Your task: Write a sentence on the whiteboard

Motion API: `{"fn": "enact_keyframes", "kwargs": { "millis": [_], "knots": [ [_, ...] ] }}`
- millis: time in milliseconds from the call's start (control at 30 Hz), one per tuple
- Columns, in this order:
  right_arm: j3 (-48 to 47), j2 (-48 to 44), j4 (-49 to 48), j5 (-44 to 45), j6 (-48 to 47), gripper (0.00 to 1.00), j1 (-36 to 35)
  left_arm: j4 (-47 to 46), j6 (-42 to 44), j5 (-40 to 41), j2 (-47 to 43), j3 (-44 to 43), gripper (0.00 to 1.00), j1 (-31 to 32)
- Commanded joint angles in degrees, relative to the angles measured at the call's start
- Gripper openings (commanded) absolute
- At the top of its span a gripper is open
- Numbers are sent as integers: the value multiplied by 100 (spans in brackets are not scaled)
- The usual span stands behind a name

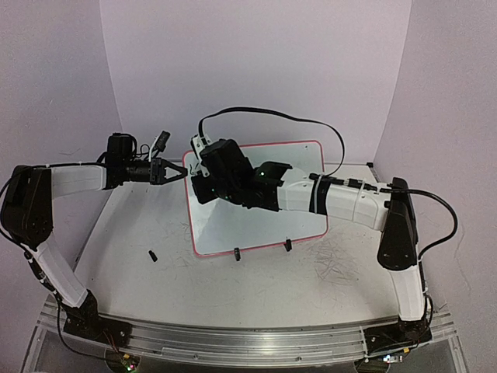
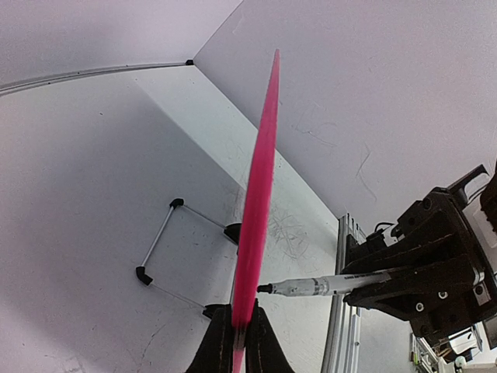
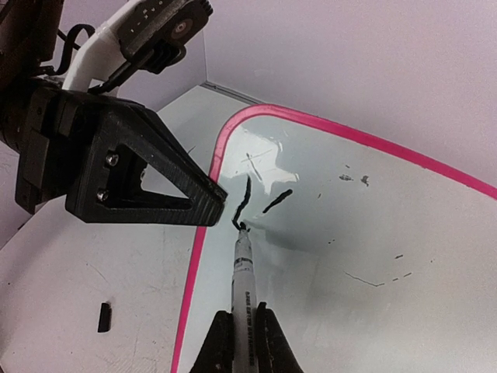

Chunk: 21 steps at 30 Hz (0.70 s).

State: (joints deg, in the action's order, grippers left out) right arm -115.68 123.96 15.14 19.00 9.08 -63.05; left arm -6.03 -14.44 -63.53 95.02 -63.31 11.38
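While the whiteboard (image 1: 248, 225) is being pinched steady at its rim by the left gripper (image 1: 177, 172), the marker (image 3: 245, 280) is being clamped, tip to board, by the right gripper (image 3: 242, 315).

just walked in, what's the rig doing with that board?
The left gripper is shut on the left rim of the whiteboard, steadying it. The right gripper holds a marker with its tip on the board near the top left corner. Only the first couple of strokes of the sentence are down.
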Motion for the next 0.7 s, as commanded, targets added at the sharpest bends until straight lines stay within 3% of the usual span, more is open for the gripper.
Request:
{"fn": "enact_keyframes", "kwargs": {
  "millis": [0, 667],
  "knots": [
    [-185, -55, -2, 182, 24, 0, -22, -138, -117, -213, -310, -36, 0, 4],
    [-12, -61, 37, 374, 68, 0, -13, -144, -121, -225, -317, -43, 0, 13]
  ]
}}
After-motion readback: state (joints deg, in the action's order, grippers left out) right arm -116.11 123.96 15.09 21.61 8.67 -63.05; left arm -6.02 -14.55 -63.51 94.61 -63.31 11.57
